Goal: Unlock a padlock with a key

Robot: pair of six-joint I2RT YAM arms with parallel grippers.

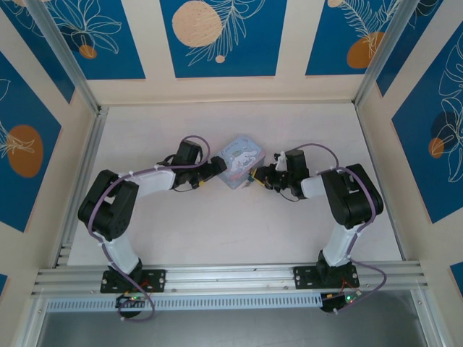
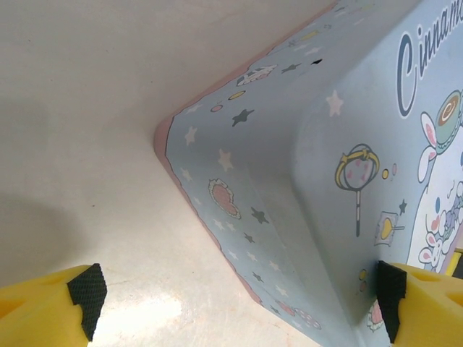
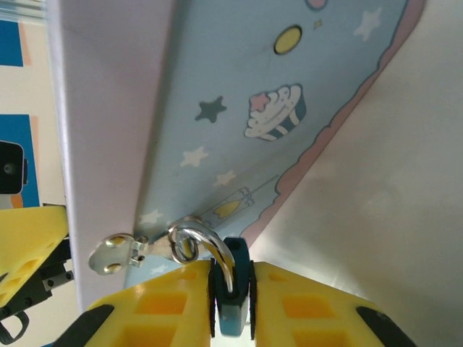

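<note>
The small dark bluish padlock (image 3: 233,293) sits between the yellow fingers of my right gripper (image 3: 231,307), which is shut on its body. Its silvery shackle (image 3: 208,242) curves up through the ring of the hasp (image 3: 116,253) on the side of the pale blue cartoon tin (image 3: 239,94). In the top view the right gripper (image 1: 255,177) is at the tin's (image 1: 240,160) right side and my left gripper (image 1: 215,168) at its left. My left gripper (image 2: 239,296) is open wide, with one pad (image 2: 88,290) over the table and the other pad (image 2: 392,298) against the tin (image 2: 304,181). The key is hidden.
The tin stands mid-table between both arms. Blue patterned walls and metal frame posts (image 1: 61,54) enclose the white table (image 1: 239,231). An aluminium rail (image 1: 231,278) runs along the near edge by the arm bases.
</note>
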